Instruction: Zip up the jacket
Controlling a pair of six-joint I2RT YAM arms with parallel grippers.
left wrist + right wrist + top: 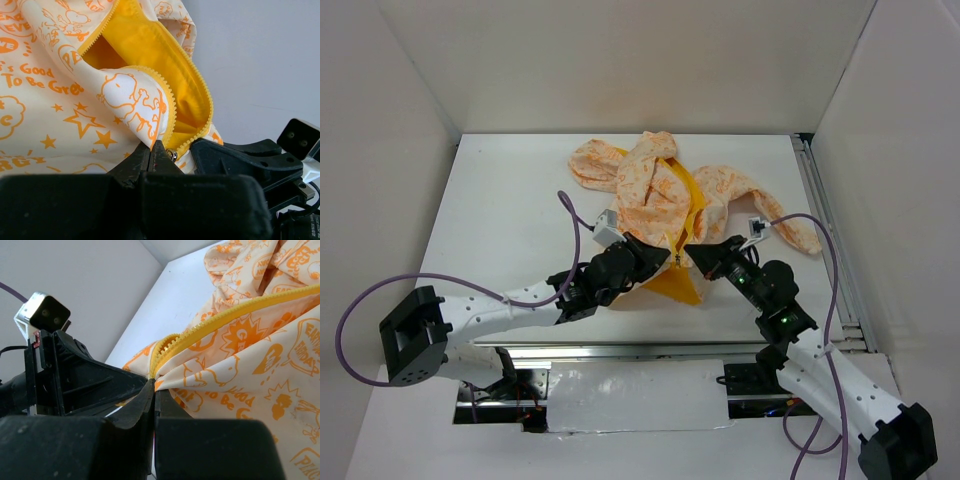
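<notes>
On the table (500, 200), the jacket (660, 190) lay spread toward the far middle, hem nearest the arms. At its bottom edge the left gripper (155, 150) had its jaws pressed together on the lower corner of the cream front panel, just beside the small metal slider (173, 156). Above that the zipper (200, 100) stood open, its two yellow rows of teeth parted over the yellow lining (135, 45) – so the closing itself looked hardly begun. To the right, the right gripper (152, 387) was likewise pinched shut on the fabric of the other panel, close under the teeth. The step in hand seemed to be anchoring the hem; next, one pincer would likely need to take the slider's pull and draw it toward the collar – while the other kept the base taut.
</notes>
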